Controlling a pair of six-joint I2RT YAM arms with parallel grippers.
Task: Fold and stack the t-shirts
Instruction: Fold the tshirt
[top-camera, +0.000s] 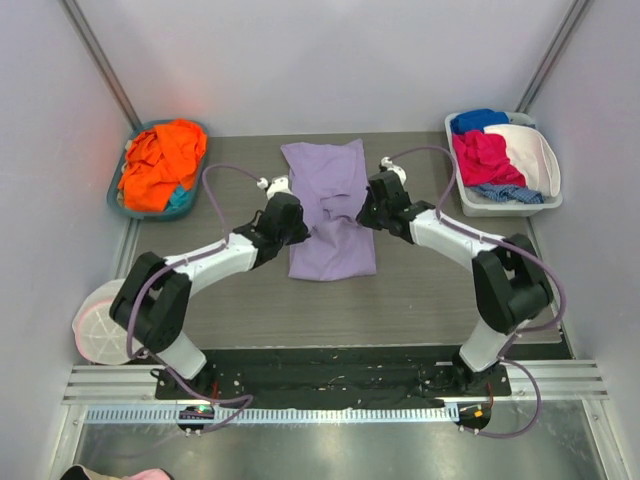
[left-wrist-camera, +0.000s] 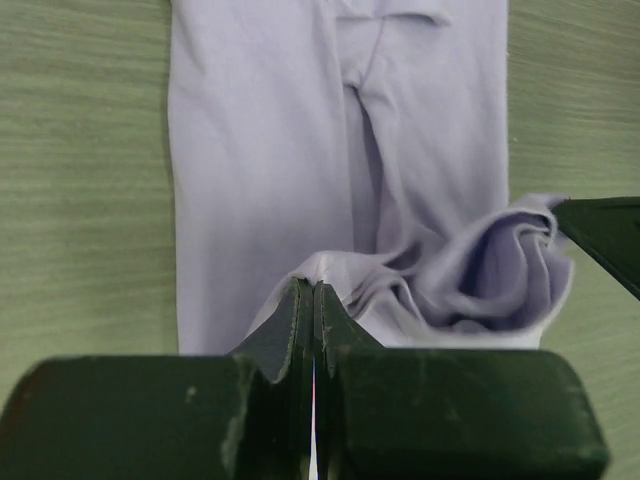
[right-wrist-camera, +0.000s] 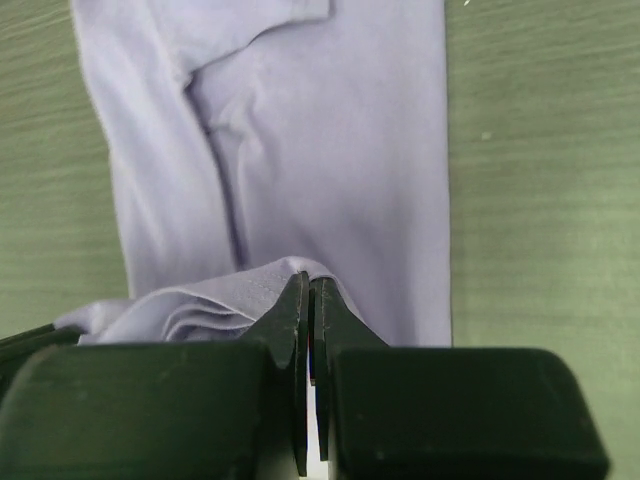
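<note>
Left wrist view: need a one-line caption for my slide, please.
Left gripper shut on a lifted fold of the lavender shirt, the rest lying on the table.

The grey wood-grain bench (top-camera: 430, 300) carries a lavender shirt (top-camera: 330, 225) lying lengthwise at its middle. A blue-grey basket (top-camera: 113, 195) sits at the back left corner and a white bin (top-camera: 495, 208) at the back right, both apart from the shirt.

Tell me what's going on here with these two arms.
They are folding the lavender shirt in the middle of the table. The left gripper and right gripper are each shut on a pinch of its cloth, which is lifted and bunched between them; the rest lies flat. An orange shirt and a teal shirt sit crumpled in the left bin.
</note>
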